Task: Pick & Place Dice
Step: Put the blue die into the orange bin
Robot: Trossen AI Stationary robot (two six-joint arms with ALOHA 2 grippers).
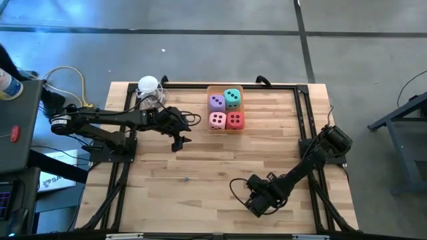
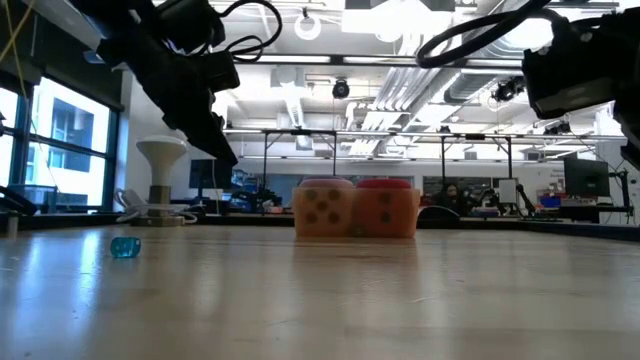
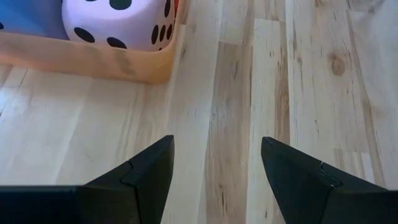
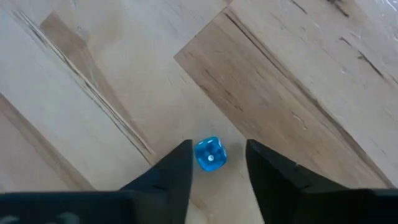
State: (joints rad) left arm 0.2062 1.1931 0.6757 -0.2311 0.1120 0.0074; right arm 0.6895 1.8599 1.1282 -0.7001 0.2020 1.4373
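Observation:
Four dice sit in an orange tray (image 1: 225,129) at the table's far middle: purple (image 1: 217,102), teal-green (image 1: 232,98), pink (image 1: 217,120) and red (image 1: 235,120). The low view shows the pink die (image 2: 325,205) and the red die (image 2: 385,205) behind the tray wall. My left gripper (image 1: 179,141) is open and empty, above the table just left of and nearer than the tray. Its wrist view (image 3: 217,155) shows the pink die (image 3: 118,18) ahead. My right gripper (image 1: 257,203) is partly open and closing, low over the near right (image 4: 217,162).
A tiny blue die (image 1: 186,178) lies on the table near the middle. It also shows in the low view (image 2: 125,246), and another shows between my right gripper's fingertips in the right wrist view (image 4: 210,154). A white mushroom-shaped object (image 1: 148,87) stands at the far left. Dark frame rails (image 1: 303,127) run along the table's sides.

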